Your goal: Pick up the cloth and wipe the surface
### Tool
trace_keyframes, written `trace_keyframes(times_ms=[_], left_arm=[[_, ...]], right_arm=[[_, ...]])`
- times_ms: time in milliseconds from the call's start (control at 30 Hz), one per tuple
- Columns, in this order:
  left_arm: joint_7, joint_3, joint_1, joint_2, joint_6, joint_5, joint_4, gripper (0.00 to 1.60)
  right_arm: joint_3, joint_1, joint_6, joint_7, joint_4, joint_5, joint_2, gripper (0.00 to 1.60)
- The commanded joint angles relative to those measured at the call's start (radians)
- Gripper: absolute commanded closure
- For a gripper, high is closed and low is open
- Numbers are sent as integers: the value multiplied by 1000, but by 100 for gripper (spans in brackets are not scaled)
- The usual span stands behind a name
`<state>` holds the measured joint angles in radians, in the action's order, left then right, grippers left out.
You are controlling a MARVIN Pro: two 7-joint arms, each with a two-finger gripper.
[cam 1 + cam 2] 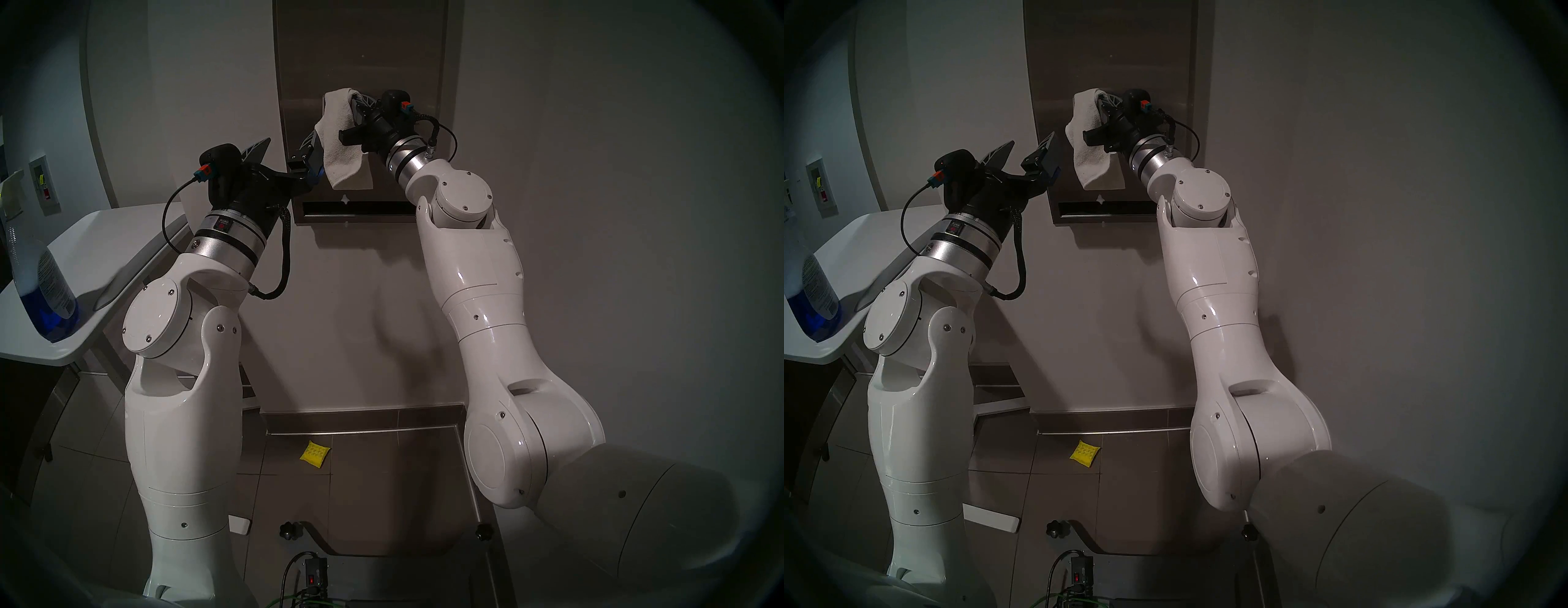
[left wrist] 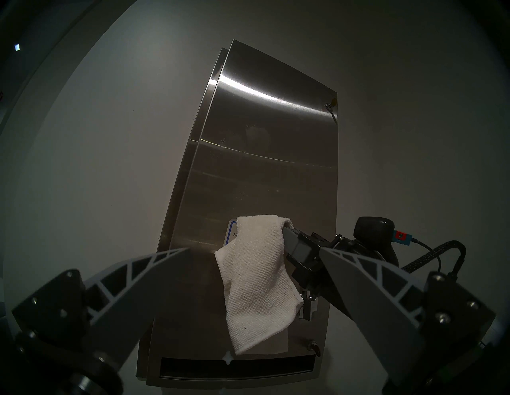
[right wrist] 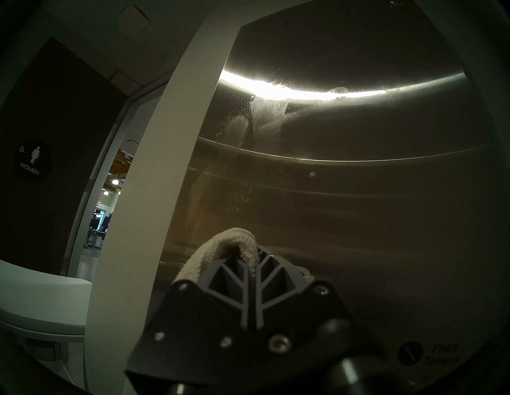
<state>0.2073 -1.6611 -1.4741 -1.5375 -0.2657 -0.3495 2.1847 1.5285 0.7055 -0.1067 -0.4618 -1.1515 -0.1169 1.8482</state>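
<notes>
Cloth | in right hand | hides dispenser label, levers

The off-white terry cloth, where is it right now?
In the head view, the off-white terry cloth hangs from the shut right gripper against the brushed steel dispenser front, above its dark slot.

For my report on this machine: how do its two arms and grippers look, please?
Both arms have glossy white rounded shells with small screws and brushed silver wrist rings. The left gripper and right gripper are black, with grey ribbed triangular fingers. Each wrist carries a black camera with a red-and-blue plug and a looping black cable.
</notes>
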Motion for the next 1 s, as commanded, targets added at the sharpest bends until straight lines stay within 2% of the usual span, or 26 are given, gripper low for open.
trace_keyframes(times_ms=[0, 333, 467, 500, 533, 633, 767, 967], left_arm=[[1, 2, 30, 2, 9, 2, 29, 0], [3, 1, 29, 1, 9, 2, 29, 0], [3, 1, 30, 1, 8, 3, 29, 0], [3, 1, 31, 1, 8, 4, 29, 0], [3, 1, 31, 1, 8, 4, 30, 0], [2, 2, 32, 1, 8, 5, 30, 0], [1, 2, 33, 1, 7, 7, 31, 0], [1, 2, 33, 0, 7, 8, 31, 0]], right_arm=[[15, -108, -18, 20, 20, 5, 20, 160], [29, -164, -19, 56, 111, 13, 53, 160], [37, -214, -48, 56, 218, 25, 53, 160], [40, -204, -58, 60, 220, 28, 57, 160], [44, -230, -72, 57, 268, 34, 54, 160], [63, -227, -115, 64, 310, 59, 65, 160], [78, -198, -219, 46, 374, 87, 59, 160], [82, -124, -256, 23, 359, 97, 46, 160]])
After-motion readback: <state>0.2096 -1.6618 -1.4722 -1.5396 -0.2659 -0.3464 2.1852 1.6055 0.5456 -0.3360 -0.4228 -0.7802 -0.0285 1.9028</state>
